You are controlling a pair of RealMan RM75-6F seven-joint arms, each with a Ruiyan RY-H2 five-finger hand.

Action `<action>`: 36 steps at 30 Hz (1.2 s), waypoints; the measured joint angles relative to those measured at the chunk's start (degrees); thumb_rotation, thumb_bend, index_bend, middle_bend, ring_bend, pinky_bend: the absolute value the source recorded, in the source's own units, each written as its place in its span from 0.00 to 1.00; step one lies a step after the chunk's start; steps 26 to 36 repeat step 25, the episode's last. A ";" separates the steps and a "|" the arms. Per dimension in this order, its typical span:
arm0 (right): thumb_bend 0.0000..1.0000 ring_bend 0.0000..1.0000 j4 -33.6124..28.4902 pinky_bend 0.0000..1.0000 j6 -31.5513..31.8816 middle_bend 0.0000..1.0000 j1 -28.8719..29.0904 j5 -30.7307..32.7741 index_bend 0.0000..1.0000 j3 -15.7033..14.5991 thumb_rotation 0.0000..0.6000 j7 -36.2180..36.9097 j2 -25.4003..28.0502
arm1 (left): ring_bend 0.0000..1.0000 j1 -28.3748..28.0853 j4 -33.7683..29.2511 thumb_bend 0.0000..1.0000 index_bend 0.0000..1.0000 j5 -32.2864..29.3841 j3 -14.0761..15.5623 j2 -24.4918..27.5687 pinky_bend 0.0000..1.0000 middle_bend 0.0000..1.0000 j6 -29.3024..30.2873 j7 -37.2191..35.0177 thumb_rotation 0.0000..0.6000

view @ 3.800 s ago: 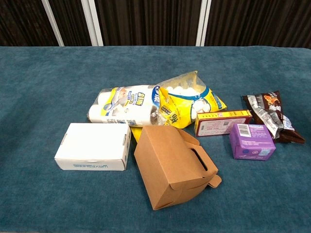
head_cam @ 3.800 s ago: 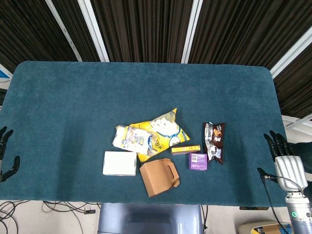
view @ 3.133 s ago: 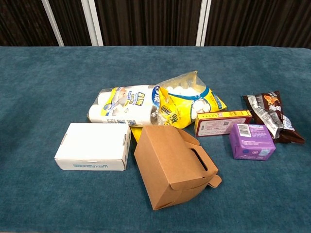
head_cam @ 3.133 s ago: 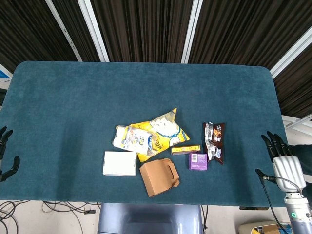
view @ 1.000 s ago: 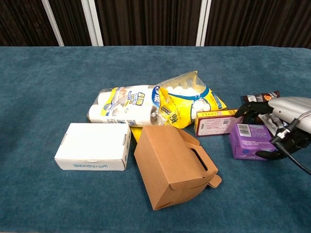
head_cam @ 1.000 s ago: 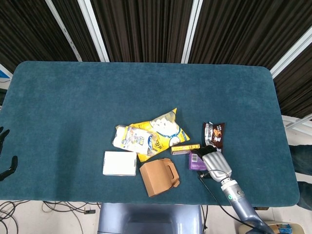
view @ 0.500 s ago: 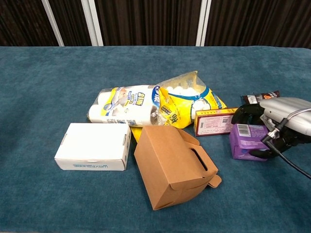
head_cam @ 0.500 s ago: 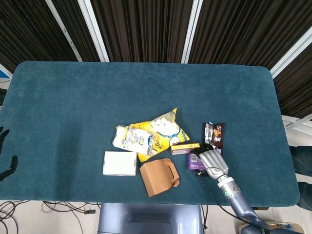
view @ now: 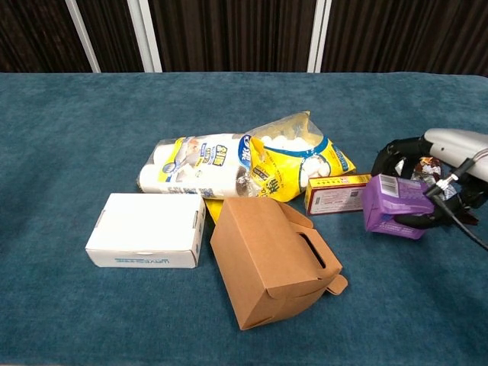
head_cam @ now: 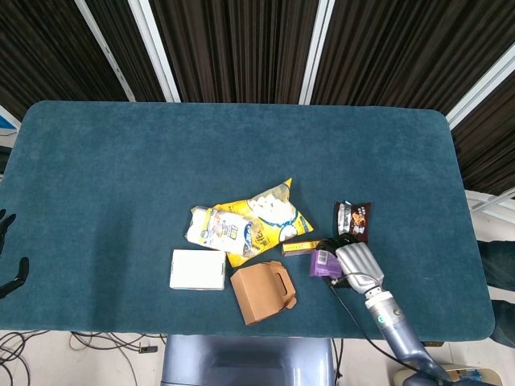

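My right hand (head_cam: 355, 266) (view: 444, 168) grips a small purple box (head_cam: 320, 261) (view: 396, 204) from the right side. In the chest view the box hangs tilted, just off the teal cloth. A narrow red and yellow box (head_cam: 298, 247) (view: 336, 194) lies right beside it on the left. A brown snack packet (head_cam: 354, 219) lies behind the hand, mostly hidden in the chest view. My left hand (head_cam: 10, 261) shows only at the far left edge of the head view, off the table, fingers apart and holding nothing.
A yellow snack bag (head_cam: 272, 211) (view: 299, 158) and a white and blue wrapped pack (head_cam: 216, 227) (view: 192, 168) lie mid-table. In front of them sit a white box (head_cam: 197, 269) (view: 146, 230) and a brown cardboard carry box (head_cam: 261, 291) (view: 271, 261). The teal table (head_cam: 121, 161) stretches wide around them.
My right hand came in from the table's right edge, closed on the purple box and has now lifted and tilted it. The left hand stayed put.
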 measured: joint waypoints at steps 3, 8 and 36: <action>0.51 0.51 -2.88 0.24 0.89 0.55 0.02 -1.70 0.38 0.25 1.00 3.17 3.20 | 0.03 -0.02 -0.11 0.47 0.01 0.05 0.01 0.01 0.01 0.00 0.00 0.14 1.00; 0.51 0.51 -8.44 0.24 2.65 0.55 0.36 -4.65 0.39 1.30 1.00 7.35 9.09 | 0.03 -0.02 -0.24 0.47 0.01 0.02 -0.01 0.02 0.01 0.00 0.01 0.24 1.00; 0.51 0.51 -19.89 0.24 8.42 0.55 1.31 -11.08 0.39 5.57 1.00 29.43 25.25 | 0.03 -0.05 -0.30 0.47 0.01 -0.02 -0.04 0.07 0.01 0.00 -0.05 0.26 1.00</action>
